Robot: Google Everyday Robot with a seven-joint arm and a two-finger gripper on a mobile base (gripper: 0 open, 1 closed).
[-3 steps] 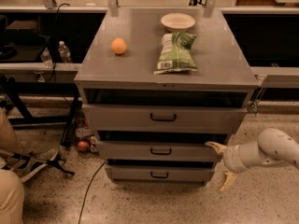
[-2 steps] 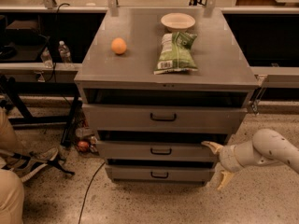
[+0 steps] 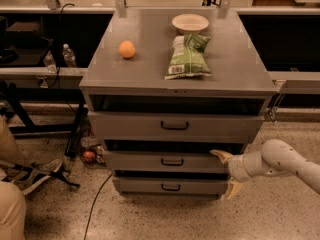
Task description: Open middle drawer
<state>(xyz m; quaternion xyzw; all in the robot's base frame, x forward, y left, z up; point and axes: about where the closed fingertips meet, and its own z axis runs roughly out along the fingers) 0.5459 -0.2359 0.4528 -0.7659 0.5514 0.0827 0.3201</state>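
Observation:
The grey cabinet has three drawers. The middle drawer has a small black pull handle, and a dark gap shows above its front. My gripper is at the right end of that drawer front, with its fingers spread open and nothing in them. The upper fingertip touches or nearly touches the drawer's top right edge. The lower fingertip hangs by the right end of the bottom drawer. My white arm comes in from the right.
The top drawer has a wider handle. On the cabinet top lie an orange, a green chip bag and a bowl. A person's leg and shoe are at the left. A cable and a red object lie on the floor.
My gripper has shifted slightly left, closer to the right end of the middle drawer front. The drawers have not moved.

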